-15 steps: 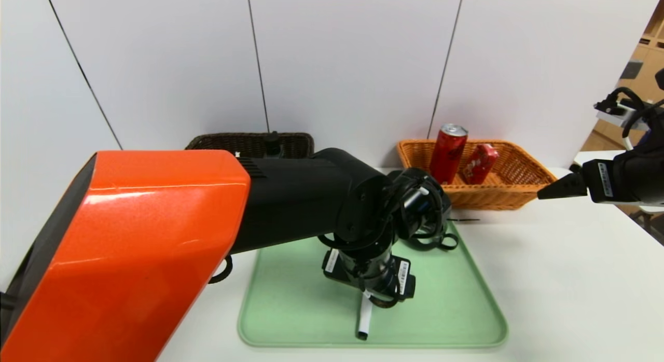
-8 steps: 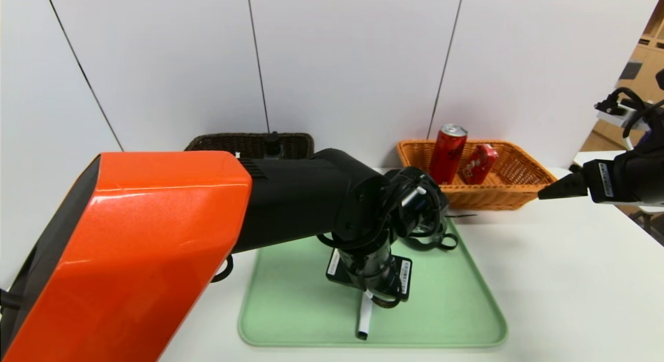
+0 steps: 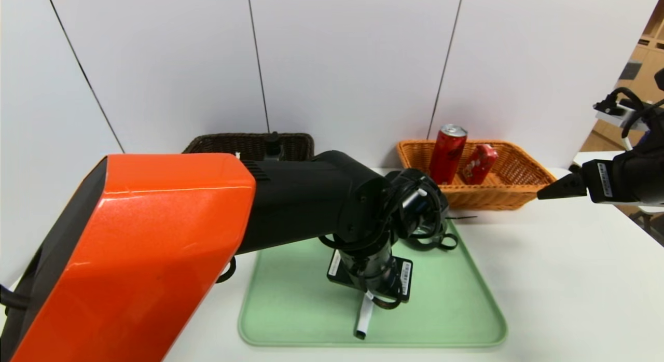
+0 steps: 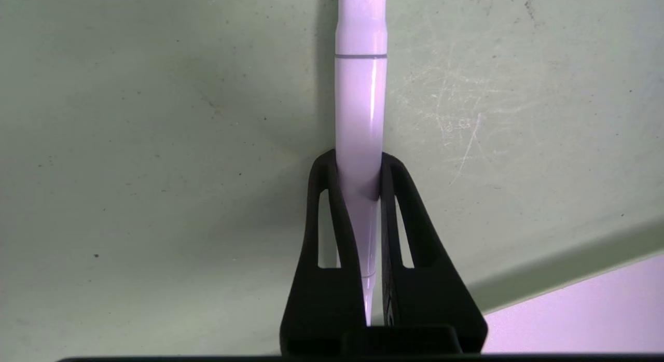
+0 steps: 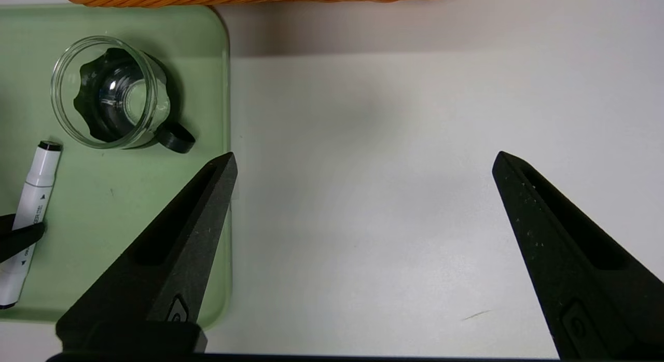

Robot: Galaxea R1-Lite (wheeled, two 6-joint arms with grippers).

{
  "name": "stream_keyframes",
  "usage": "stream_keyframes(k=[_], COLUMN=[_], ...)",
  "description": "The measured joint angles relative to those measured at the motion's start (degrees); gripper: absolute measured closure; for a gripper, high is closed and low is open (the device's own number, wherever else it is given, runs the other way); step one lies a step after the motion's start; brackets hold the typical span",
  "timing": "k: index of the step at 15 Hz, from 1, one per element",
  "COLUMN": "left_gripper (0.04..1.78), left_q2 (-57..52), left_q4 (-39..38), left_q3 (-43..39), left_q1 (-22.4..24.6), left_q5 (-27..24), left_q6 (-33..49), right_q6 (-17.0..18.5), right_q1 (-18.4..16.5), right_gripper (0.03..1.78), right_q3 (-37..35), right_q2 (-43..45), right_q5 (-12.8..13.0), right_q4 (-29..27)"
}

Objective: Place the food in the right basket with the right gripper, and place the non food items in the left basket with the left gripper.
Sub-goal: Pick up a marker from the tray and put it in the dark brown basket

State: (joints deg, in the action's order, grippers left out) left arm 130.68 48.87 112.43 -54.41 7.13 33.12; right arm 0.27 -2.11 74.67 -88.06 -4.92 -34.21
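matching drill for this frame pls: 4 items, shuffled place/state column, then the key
1. white marker
2. glass cup
3. red can
4. right gripper

A. leaning in the orange basket
B. open, over bare table
C. clamped in the left gripper, on the green tray
D. free-standing on the tray

Pairs: 1-C, 2-D, 3-A, 4-B

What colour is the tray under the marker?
Pale green: the tray shows best in the head view, with the white marker lying on it.
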Motion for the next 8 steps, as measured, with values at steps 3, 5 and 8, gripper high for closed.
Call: stream_keyframes(k=[3, 5, 8], left_gripper=[1.67, 1.67, 1.67], left_q2=[-0.83, -3.12, -9.16], left_q4=[-0.52, -3.32, -10.24], left_q3=[-0.09, 0.02, 0.13], left_q1=[0.05, 0.68, 3.96], left_q5=[-0.02, -0.35, -0.8], left_q6=[-0.29, -0.62, -0.52], right_q6=[-0.11, -0.17, -0.27], right_q1=[0.0, 0.0, 0.0], right_gripper=[0.11, 0.11, 0.11], right_q3=[-0.26, -0.3, -0.24], right_q2=[0.13, 0.2, 0.26], right_q5=[-0.02, -0.02, 0.0], right_q4=[0.01, 0.04, 0.09])
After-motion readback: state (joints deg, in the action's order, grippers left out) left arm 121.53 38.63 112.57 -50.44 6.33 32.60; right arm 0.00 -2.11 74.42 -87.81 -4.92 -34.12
